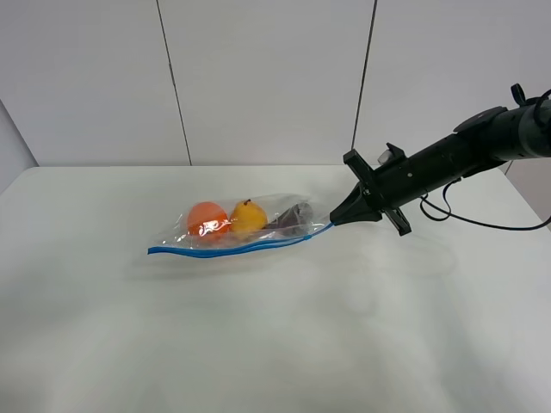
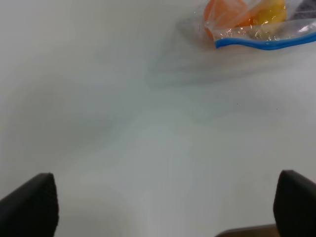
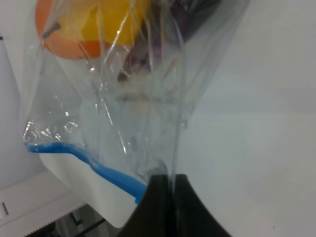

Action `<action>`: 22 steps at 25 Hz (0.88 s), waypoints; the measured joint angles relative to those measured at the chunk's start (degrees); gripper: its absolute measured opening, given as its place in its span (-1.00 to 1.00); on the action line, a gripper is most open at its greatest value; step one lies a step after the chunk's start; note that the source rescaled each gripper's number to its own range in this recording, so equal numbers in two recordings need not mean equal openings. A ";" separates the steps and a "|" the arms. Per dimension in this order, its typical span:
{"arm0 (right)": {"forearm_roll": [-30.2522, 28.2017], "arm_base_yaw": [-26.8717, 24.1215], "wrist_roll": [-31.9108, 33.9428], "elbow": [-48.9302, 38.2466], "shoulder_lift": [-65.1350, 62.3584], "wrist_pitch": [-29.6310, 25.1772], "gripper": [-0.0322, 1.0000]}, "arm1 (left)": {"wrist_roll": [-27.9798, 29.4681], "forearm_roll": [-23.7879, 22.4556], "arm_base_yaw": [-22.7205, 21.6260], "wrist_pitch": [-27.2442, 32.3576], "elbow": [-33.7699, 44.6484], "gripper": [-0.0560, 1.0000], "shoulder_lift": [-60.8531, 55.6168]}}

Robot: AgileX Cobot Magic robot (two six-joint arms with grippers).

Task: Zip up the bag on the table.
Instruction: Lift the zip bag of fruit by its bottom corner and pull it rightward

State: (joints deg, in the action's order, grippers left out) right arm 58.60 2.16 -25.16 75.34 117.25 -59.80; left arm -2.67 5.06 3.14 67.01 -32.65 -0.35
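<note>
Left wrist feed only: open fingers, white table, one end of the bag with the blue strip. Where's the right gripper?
Observer: The right gripper is shut on the bag, at the end opposite the one you see.
Operator: On the zip itself?
Observer: The right wrist view shows its fingertips pinching clear plastic right beside where the blue zip strip ends.
Operator: Zip closed?
Observer: Cannot tell. In the exterior high view the strip shows as two parallel blue lines along the bag's near edge, with no finer detail.
</note>
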 joint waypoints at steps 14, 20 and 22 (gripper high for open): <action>3.70 0.00 -4.40 0.00 0.00 -2.72 -0.94 | 0.00 0.00 0.00 0.00 0.00 1.00 0.00; 5.66 0.00 -5.98 0.00 0.00 -4.78 -0.94 | 0.00 0.00 0.00 0.00 0.00 1.00 0.00; 7.75 0.00 -6.39 0.00 0.00 -5.70 -0.94 | 0.00 0.00 0.00 0.00 0.00 1.00 0.00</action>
State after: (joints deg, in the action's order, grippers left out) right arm 66.35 2.16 -31.55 75.34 117.25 -65.49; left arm -2.67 5.06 3.14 67.01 -32.65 -0.35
